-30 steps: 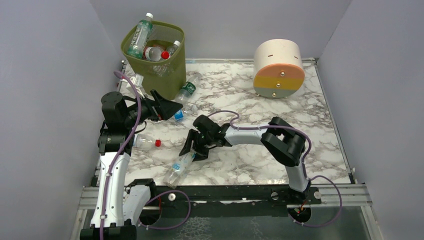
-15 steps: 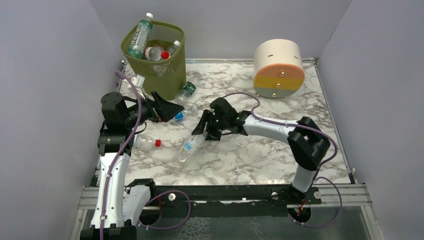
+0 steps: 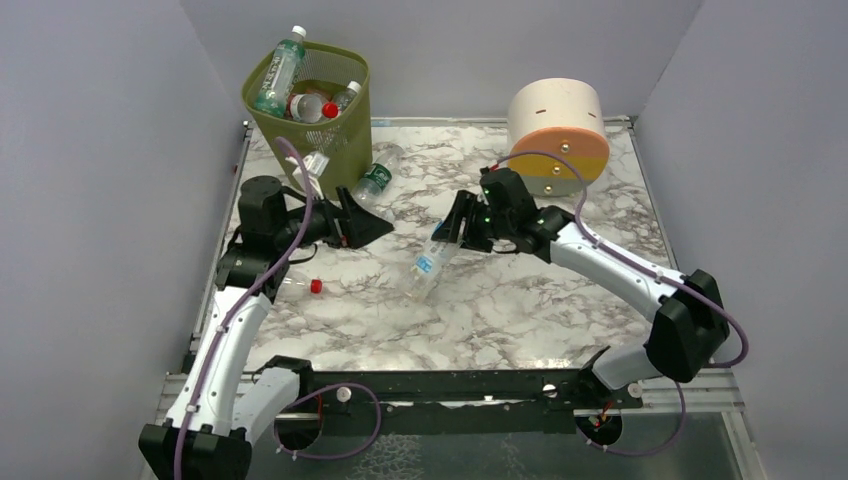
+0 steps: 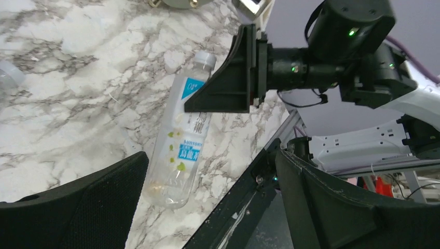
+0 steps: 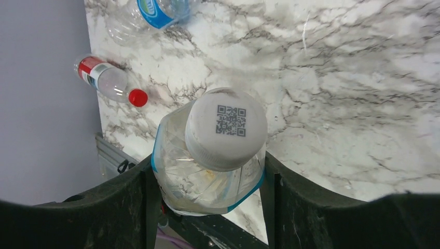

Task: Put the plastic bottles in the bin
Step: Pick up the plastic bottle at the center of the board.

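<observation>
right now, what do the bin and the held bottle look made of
Bin: olive-green mesh, probably coated metal or plastic; fine holes in its wall. Bottle in the right gripper: thin clear glossy plastic; marble shows through it, cap matte white.

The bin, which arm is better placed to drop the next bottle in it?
Left, as it is nearer the bin: the right gripper holds a blue-labelled bottle by its neck, while the left gripper is open and empty.
</observation>
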### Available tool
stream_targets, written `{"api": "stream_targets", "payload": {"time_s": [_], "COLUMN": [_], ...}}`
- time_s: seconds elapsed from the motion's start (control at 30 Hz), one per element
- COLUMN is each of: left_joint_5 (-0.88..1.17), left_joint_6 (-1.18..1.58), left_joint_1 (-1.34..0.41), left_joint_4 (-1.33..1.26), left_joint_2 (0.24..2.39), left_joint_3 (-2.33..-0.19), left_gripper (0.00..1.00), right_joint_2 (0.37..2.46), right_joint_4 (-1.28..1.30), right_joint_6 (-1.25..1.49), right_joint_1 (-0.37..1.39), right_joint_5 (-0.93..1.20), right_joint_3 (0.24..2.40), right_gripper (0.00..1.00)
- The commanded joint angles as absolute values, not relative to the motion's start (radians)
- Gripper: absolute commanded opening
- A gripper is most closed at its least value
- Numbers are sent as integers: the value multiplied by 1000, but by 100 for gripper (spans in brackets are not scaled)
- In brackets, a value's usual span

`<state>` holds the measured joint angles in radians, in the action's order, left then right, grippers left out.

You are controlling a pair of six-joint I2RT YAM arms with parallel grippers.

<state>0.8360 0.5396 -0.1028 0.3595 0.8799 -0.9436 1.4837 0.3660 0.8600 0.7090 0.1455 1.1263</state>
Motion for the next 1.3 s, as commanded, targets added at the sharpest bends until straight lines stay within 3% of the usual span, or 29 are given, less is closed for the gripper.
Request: {"api": "stream_targets", "payload": {"time_s": [0.0, 0.53, 1.13, 1.27], "left_joint_5": [699, 314, 120, 110], "left_joint_6": [535, 459, 410, 411], "left_joint_1": [-242, -743, -841, -850], "left_joint_4": [296, 221, 272, 272], "left_joint_2": [927, 1102, 1106, 1103], "left_joint_3": [-928, -927, -932, -922], "left_gripper": [99, 99, 99, 94], "right_joint_2": [1411, 1399, 1410, 1415], "right_joint_4": [438, 545, 582, 570], "right_joint_6": [735, 545, 512, 524], "right_joint_1": [658, 575, 572, 572], "right_joint_5": [139, 384, 585, 611], "right_joint_3": [1124, 1257, 1319, 1322], "right_gripper": [56, 56, 56, 56]}}
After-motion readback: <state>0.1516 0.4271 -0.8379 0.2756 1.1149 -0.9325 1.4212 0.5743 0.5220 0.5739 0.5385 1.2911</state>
